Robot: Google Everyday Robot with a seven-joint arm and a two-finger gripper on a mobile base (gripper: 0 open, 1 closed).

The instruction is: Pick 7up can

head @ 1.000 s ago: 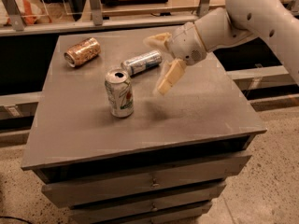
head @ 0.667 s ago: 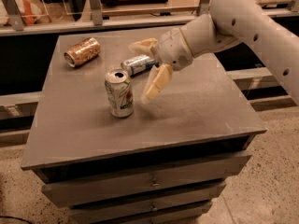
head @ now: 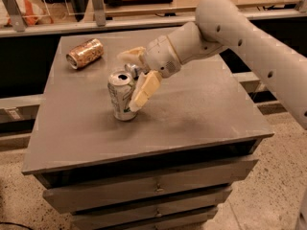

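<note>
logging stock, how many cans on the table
3: 7up can upright, centre-left, gripper at it, jaws open; copper-brown can lying back left; silver can mostly hidden behind the gripper.

The 7up can [head: 121, 96] is stood upright on the table [head: 206, 119], left of the middle. A second can [head: 85, 53] is laid on its side at the back left, well apart from it. A third can [head: 130, 70] is laid just behind the 7up can, largely hidden by the gripper [head: 128, 80]. The gripper is held at the 7up can's right side, fingers spread, one finger [head: 144, 87] before it and one behind. The arm [head: 249, 37] is reached in from the right. Drawers [head: 144, 188] are set beneath the tabletop.
</note>
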